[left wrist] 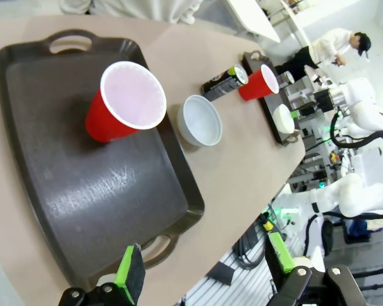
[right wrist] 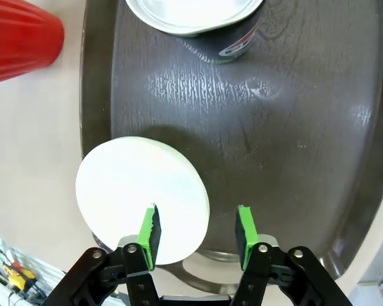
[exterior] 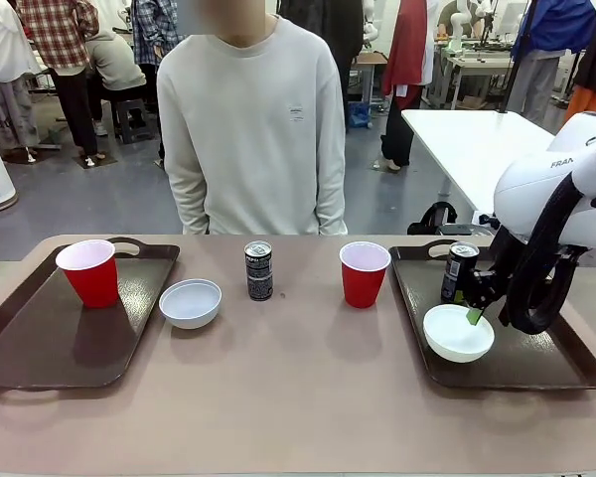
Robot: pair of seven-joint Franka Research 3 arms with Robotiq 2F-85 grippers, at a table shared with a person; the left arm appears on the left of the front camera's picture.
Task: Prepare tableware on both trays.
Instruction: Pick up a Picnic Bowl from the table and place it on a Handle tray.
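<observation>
- Far left of the centre can, the left tray carries one red cup. The left gripper hangs off to the side of that tray, jaws wide and empty.
- Just left of that can, a white bowl sits on the counter.
- Just right of it, the second red cup stands on the counter.
- Far right of it, the right tray holds the second can and the second bowl. The right gripper, jaws wide, straddles that bowl's rim.

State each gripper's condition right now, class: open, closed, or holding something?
Left gripper: open, holding nothing.
Right gripper: open, jaws astride the white bowl's rim, not gripping it.
</observation>
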